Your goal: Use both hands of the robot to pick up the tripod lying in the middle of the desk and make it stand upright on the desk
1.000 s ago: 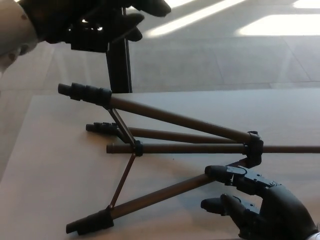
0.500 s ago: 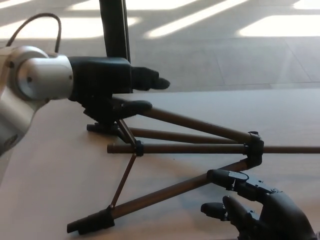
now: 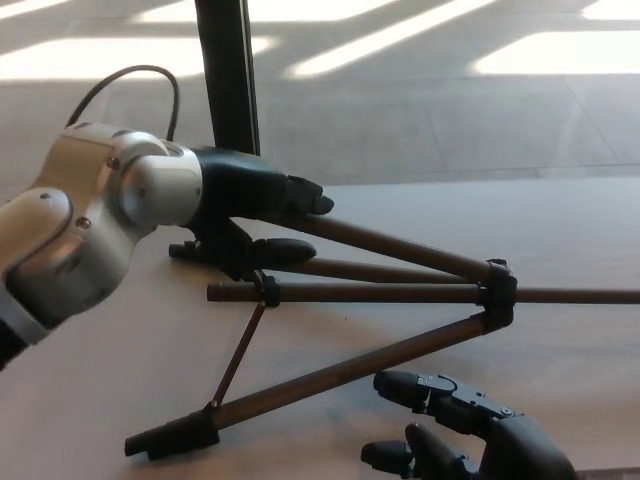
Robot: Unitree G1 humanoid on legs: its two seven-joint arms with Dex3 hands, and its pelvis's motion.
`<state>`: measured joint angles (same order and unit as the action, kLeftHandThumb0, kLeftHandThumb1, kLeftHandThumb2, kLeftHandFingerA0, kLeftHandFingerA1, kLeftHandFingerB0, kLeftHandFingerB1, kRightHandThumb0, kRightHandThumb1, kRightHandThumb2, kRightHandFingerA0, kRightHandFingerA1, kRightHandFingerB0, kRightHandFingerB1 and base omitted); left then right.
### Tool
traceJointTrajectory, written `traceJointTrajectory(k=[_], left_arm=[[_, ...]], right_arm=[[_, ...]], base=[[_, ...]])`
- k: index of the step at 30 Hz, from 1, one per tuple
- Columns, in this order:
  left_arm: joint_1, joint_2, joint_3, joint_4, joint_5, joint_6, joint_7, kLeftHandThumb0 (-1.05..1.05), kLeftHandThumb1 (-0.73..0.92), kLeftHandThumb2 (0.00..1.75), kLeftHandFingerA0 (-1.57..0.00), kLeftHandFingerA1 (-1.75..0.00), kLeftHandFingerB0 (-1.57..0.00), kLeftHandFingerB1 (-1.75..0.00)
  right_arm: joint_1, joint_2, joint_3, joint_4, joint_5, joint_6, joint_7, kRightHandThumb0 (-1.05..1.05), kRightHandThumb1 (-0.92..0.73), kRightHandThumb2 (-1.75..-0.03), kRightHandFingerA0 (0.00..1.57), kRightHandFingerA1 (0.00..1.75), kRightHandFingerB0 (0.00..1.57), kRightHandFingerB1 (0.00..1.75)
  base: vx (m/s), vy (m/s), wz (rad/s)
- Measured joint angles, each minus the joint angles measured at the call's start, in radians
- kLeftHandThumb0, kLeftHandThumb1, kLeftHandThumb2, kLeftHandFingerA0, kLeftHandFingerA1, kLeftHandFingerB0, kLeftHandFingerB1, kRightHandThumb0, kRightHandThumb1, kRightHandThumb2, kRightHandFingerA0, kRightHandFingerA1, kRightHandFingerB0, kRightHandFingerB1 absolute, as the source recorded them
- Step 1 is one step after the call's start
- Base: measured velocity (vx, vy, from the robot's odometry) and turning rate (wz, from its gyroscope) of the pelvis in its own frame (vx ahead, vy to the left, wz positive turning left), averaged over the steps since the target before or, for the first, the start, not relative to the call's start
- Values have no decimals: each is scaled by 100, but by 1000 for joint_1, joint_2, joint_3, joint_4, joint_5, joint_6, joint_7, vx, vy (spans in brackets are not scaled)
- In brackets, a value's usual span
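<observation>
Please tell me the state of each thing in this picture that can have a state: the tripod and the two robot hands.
tripod: lying on its side on the desk, legs spread apart, not upright.
left hand: at the end of the tripod's upper leg, fingers closed around it.
right hand: open, fingers apart, holding nothing, just below the tripod's lower leg.

Brown-legged tripod [image 3: 390, 292] with black joints, black hands, pale beige desk [image 3: 560, 230]
</observation>
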<state>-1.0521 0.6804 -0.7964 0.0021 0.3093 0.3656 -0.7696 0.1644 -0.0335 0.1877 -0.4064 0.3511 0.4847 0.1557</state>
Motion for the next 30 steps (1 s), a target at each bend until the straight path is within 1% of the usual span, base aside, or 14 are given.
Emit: traceJointTrajectory(k=[3, 4, 5, 6, 8, 9, 11, 12, 16, 20, 24, 27, 28, 30], left_arm=[[-10, -22, -17, 38, 41, 0, 30, -92, 55, 97, -4, -16, -5, -23], [-12, -29, -21, 50, 53, 0, 41, -87, 66, 60, 0, -37, -11, -26], [-14, -35, -24, 62, 66, -1, 52, -85, 50, 91, -5, -45, -8, -39], [-17, -41, -25, 73, 76, -1, 62, -39, 23, 90, -2, -53, 0, -49], [-24, -56, -30, 96, 98, -1, 87, -39, 23, 90, -2, -53, 0, -49], [-29, -66, -32, 110, 110, -1, 103, -82, 59, 60, -12, -46, -16, -28], [-36, -82, -36, 134, 132, -1, 131, -81, 56, 58, -12, -43, -19, -28], [-38, -89, -37, 143, 141, -1, 142, -79, 53, 57, -12, -43, -21, -29], [-50, -128, -55, 188, 194, -1, 203, -76, 40, 80, -11, -50, -19, -40], [-55, -156, -74, 221, 240, -1, 255, -73, 40, 79, -7, -50, -20, -41], [-56, -180, -102, 259, 292, 0, 303, -71, 41, 83, -1, -32, -15, -42], [-56, -188, -119, 281, 325, 2, 324, -81, 46, 83, 0, -10, -8, -13], [-56, -194, -131, 292, 344, 5, 328, -83, 47, 85, 0, -8, -6, -13], [-57, -204, -147, 303, 372, 9, 329, -88, 50, 87, 0, -5, -8, -11]], right_arm=[[11, 0, 10, 0, -1, 1, -4, -71, -70, -61, 51, 68, 52, 45], [16, 0, 13, 0, -2, 1, -4, -70, -70, -61, 52, 68, 53, 45], [20, 0, 15, 0, -2, 1, -5, -74, -56, -79, 52, 69, 50, 51], [23, 0, 18, 0, -2, 1, -5, -72, -70, -61, 53, 67, 55, 45], [29, 0, 22, 0, -2, 1, -5, -72, -70, -61, 53, 67, 55, 45], [32, 0, 25, 0, -2, 1, -5, -77, -55, -78, 53, 70, 51, 51], [36, 0, 29, 0, -3, 1, -6, -73, -68, -61, 54, 67, 54, 44], [38, 0, 30, 0, -3, 1, -6, -77, -55, -78, 53, 68, 50, 51], [50, 0, 39, 0, -4, 1, -7, -73, -70, -61, 52, 67, 53, 46], [65, -1, 44, 0, -7, 1, -7, -75, -70, -61, 53, 66, 54, 45], [71, -3, 47, 0, -11, 1, -8, -71, -71, -61, 53, 67, 54, 45], [74, -3, 48, 0, -14, 1, -8, -72, -71, -61, 52, 67, 54, 45], [74, -4, 48, 0, -16, 1, -8, -76, -56, -79, 52, 69, 49, 50], [74, -5, 48, 0, -20, 1, -8, -71, -71, -61, 52, 66, 53, 44]], base=[[0, 0, 0], [0, 0, 0], [0, 0, 0], [0, 0, 0], [0, 0, 0], [0, 0, 0], [0, 0, 0], [0, 0, 0], [0, 0, 0], [0, 0, 0], [0, 0, 0], [0, 0, 0], [0, 0, 0], [0, 0, 0]])
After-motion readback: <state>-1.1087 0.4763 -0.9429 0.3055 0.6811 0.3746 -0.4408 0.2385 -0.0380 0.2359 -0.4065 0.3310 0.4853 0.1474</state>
